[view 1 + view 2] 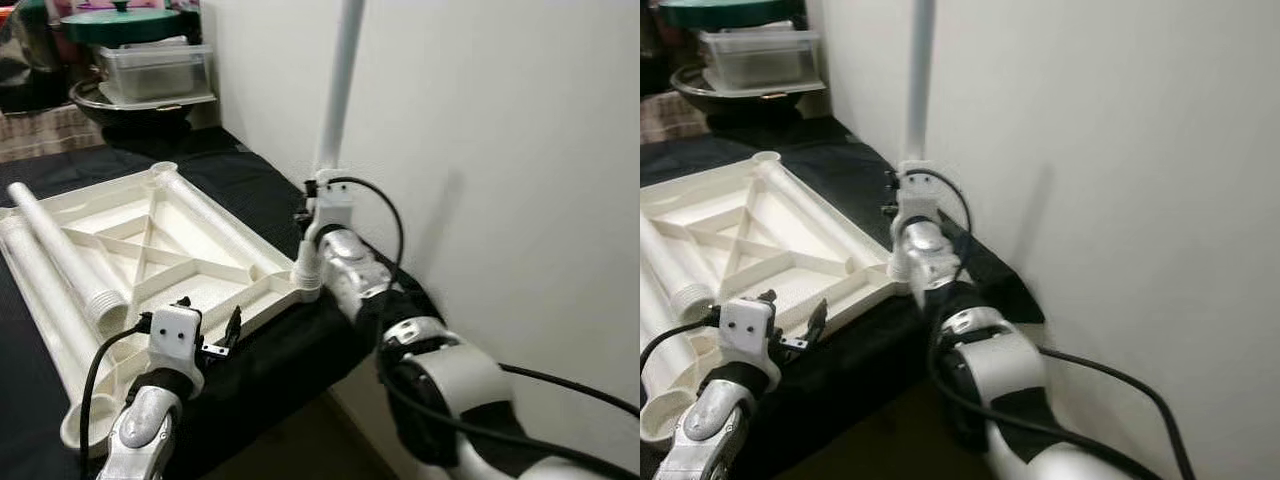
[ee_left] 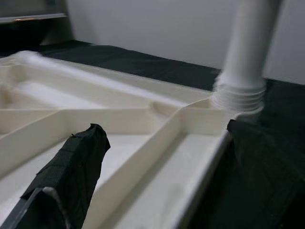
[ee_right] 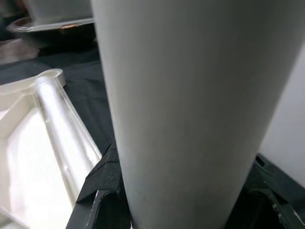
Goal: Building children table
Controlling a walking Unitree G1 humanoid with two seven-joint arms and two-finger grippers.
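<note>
The right gripper (image 1: 318, 200) is clamped around a white table leg (image 1: 340, 85) that stands upright, its ridged lower end seated at the corner socket of the upturned tabletop (image 1: 215, 225) just below the fingers. The left gripper (image 1: 212, 340) hovers over the near edge of that tabletop with its fingers apart, holding nothing. From where I stand, the worry is the thread: if the leg leans even a little as it turns, it could cross-thread and jam, or skip out of the socket. The tabletop lies loose on the black cloth (image 1: 270, 360), so twisting might drag it round unless the left gripper presses it down. Two more legs (image 1: 60, 260) lie beyond the left gripper and could roll if the top shifts.
</note>
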